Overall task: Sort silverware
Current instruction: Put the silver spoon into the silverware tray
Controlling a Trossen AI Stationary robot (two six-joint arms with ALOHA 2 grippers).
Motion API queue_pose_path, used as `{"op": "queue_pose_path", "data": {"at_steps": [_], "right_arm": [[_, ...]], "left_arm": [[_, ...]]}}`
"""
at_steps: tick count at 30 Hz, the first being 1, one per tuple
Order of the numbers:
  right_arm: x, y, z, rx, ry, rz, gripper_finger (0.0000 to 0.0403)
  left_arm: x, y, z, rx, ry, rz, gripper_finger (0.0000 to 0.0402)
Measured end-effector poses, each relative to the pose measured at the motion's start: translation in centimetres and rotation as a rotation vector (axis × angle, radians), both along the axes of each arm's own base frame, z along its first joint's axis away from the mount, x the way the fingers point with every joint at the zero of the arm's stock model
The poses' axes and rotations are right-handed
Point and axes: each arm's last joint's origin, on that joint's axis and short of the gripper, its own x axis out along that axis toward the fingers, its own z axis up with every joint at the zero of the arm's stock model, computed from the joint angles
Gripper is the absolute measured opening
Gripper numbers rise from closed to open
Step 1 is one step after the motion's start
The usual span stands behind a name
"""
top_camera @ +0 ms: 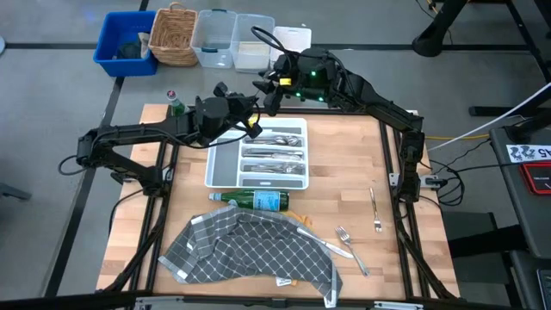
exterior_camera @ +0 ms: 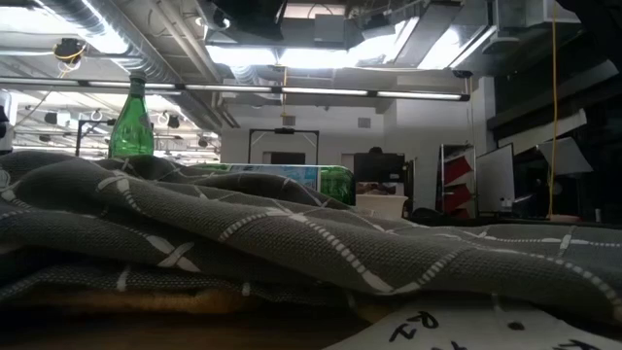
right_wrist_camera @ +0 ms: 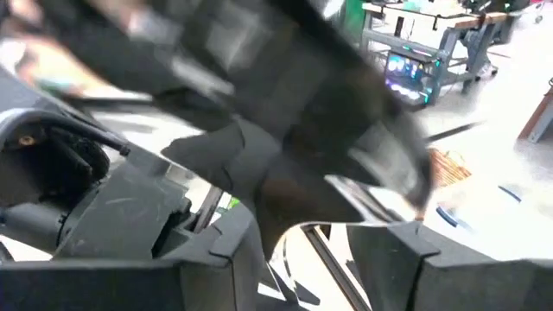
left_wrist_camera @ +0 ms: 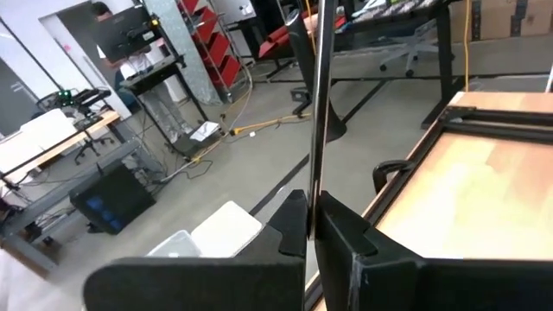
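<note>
Both arms are bunched up at the far end of the white tray (top_camera: 225, 169) right now. The left end effector (top_camera: 255, 105) is pinched tight on a slim piece of silverware (left_wrist_camera: 318, 104); in the left wrist view you can see the thin metal strip sticking straight out from between the two dark fingers (left_wrist_camera: 346, 242), which are pressed together around it. Can't tell if it's a knife, fork or spoon handle from that angle.

The right end effector (right_wrist_camera: 307, 250) sits just beside the left one, over the far edge of the tray. Its wrist view shows the fingers spread apart with nothing between them, looking right at the other arm's body.

Where the rest of the silverware is: a bunch already lies in the tray's right-hand compartments (top_camera: 275, 155), in three rows, while the long left compartment looks bare. On the worktop (top_camera: 344, 164), still loose, there's one piece (top_camera: 375, 211) out to the right of the tray, near the right edge, and a fork (top_camera: 344, 234) plus another piece (top_camera: 334, 248) at the near right, touching the edge of the grey checked cloth (top_camera: 245, 250). A green bottle (top_camera: 255, 201) lies on its side between the tray and the cloth, and a second bottle (top_camera: 175, 105) stands at the far left corner.
</note>
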Motion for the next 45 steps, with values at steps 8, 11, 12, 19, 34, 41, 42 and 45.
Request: {"op": "queue_pose_path", "data": {"at_steps": [8,11,12,19,34,41,42,45], "right_arm": [[-0.6,0.2,-0.7,0.027,0.101,-0.005,0.0159],[-1.2,0.3,-1.0,0.012,0.175,-0.004,0.0159],[-1.4,0.4,-1.0,0.005,0.195,-0.006,0.0159],[-4.0,0.9,-0.4,-0.002,0.301,-0.08,0.0159],[-13.3,3.1,1.0,0.045,0.628,-0.228,0.0159],[-16.8,4.2,1.9,0.084,0.626,-0.269,0.0159],[-17.3,4.3,2.0,0.086,0.618,-0.27,0.0159],[-18.7,4.8,1.8,0.13,0.6,-0.298,0.0159]], "left_arm": [[-0.1,0.1,-0.4,-0.036,0.0,0.015,0.0001],[-0.2,0.4,-0.4,-0.049,-0.02,0.033,0.0001],[-0.3,0.6,-0.4,-0.054,-0.024,0.042,0.0001],[-0.6,1.6,0.2,-0.073,-0.096,0.065,0.0001],[-1.8,3.4,-2.1,-0.217,0.106,-0.009,0.0001],[-1.9,4.9,-4.1,-0.341,0.222,-0.083,0.0],[-1.6,5.2,-4.6,-0.355,0.235,-0.092,0.0],[-0.6,6.1,-6.4,-0.383,0.32,-0.124,0.0]]}}
